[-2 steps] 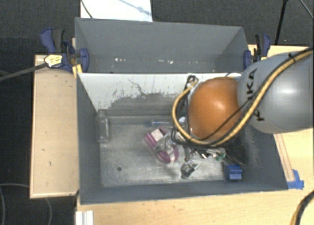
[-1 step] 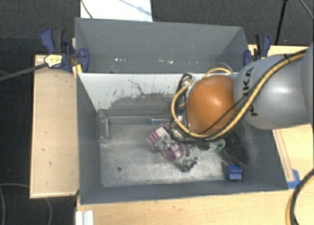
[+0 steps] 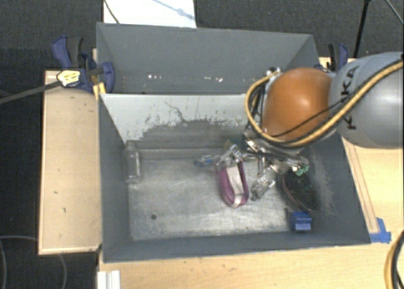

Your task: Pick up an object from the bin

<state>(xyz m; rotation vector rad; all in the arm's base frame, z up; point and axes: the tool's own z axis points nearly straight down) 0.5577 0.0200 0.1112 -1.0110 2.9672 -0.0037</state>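
Purple-and-clear packet [image 3: 231,185]: middle of the bin [image 3: 177,209], toward its right wall, just under my claw [image 3: 249,171]. Near right corner: a blue block [image 3: 301,222]; behind it, a dark flat thing [image 3: 302,194]. To grip well, I should centre on the packet, clear of both. My wrist hides the claw's spread: wide or narrow, I cannot tell.

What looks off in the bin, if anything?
Nothing clearly wrong. The bin's back wall is scuffed bare, likely just wear. A purple-and-clear item lies tilted by the gripper; a dark item and blue block sit at the right, a clear item at the left.
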